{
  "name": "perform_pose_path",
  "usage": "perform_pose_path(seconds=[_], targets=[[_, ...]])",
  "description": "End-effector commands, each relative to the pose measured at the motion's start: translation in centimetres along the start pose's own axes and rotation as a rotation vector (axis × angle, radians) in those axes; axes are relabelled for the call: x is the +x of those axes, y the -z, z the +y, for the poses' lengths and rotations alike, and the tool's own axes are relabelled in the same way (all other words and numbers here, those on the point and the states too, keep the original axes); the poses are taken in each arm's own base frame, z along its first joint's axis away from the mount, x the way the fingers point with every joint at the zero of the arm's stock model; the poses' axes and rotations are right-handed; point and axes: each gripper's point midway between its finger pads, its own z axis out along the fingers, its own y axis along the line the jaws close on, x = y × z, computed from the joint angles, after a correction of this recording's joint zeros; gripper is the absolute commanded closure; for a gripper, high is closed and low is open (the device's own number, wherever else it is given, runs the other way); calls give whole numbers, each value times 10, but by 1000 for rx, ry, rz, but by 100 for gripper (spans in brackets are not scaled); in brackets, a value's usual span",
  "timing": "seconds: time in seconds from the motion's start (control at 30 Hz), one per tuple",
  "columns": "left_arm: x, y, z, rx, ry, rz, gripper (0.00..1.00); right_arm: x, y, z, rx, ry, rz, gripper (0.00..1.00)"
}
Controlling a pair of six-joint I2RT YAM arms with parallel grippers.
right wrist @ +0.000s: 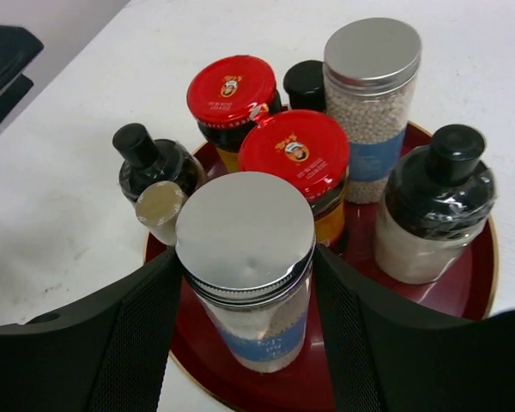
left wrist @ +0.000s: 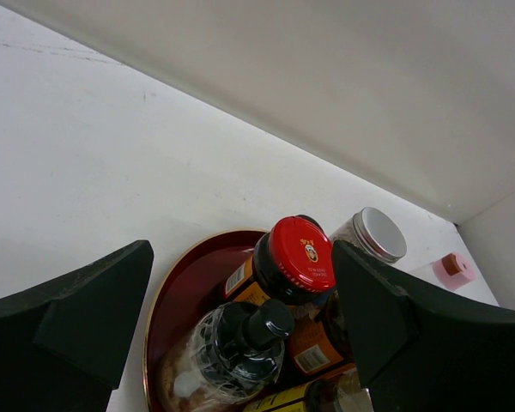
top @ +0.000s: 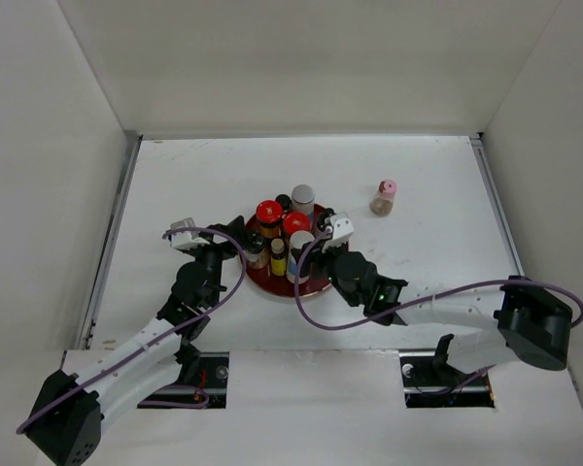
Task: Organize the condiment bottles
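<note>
A dark-red plate [top: 316, 283] holds several condiment bottles. My right gripper [right wrist: 246, 257] is shut on a silver-lidded jar with a blue label [right wrist: 245, 283], which it holds just above the plate's near part [right wrist: 472, 292]. Behind it are two red-lidded jars [right wrist: 293, 153], a tall silver-lidded jar [right wrist: 373, 86] and two black-capped bottles [right wrist: 435, 206]. My left gripper [left wrist: 240, 257] is open at the plate's left side, with a red-lidded jar [left wrist: 300, 253] and a black-capped bottle [left wrist: 249, 335] between its fingers, neither touched. A pink-capped bottle [top: 385, 197] stands alone on the table, to the right.
White walls enclose the table on the left, back and right. Both arms reach in from the near edge and meet at the plate [left wrist: 184, 292]. The pink-capped bottle also shows in the left wrist view [left wrist: 453, 268], beyond the plate.
</note>
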Motion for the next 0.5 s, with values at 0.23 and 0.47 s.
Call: perform_pose_path(seconds=[0.23, 0.47], targets=[[-6, -1, -4, 15, 33, -27, 14, -7, 0, 28, -4, -63, -113, 50], [-5, -1, -4, 17, 31, -23, 14, 1, 6, 24, 22, -38, -107, 45]])
